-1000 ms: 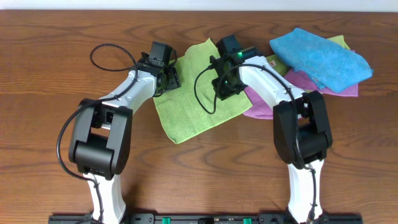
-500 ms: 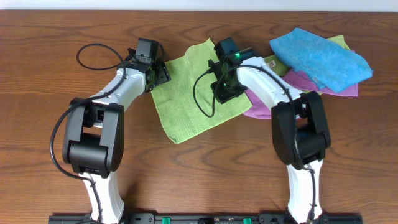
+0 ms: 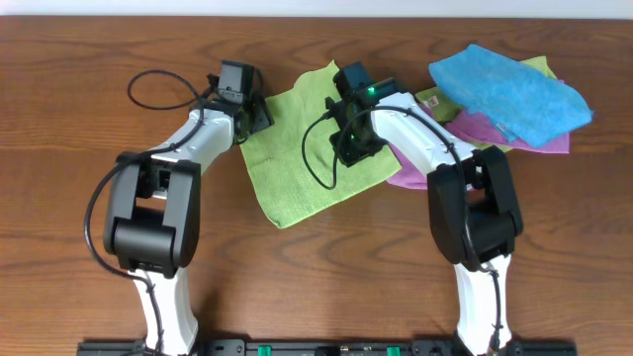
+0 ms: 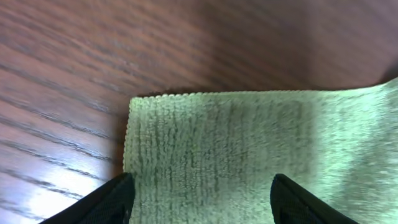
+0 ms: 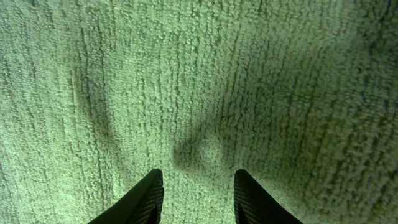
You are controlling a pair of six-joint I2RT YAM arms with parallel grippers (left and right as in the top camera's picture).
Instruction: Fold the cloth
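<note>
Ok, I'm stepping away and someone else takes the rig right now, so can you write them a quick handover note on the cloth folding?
Left hand: open, jaws wide on either side of a corner on the left side of the lime-green cloth; nothing gripped.
Right hand: open, jaws partly apart over the cloth's right part; whether it is touching is unclear.
Cloth: spread flat on the table, with the blue cloth and purple cloth heaped to its right.
Done: both hands are at the cloth.
Left: grip it and make the fold; no fold exists yet.
</note>
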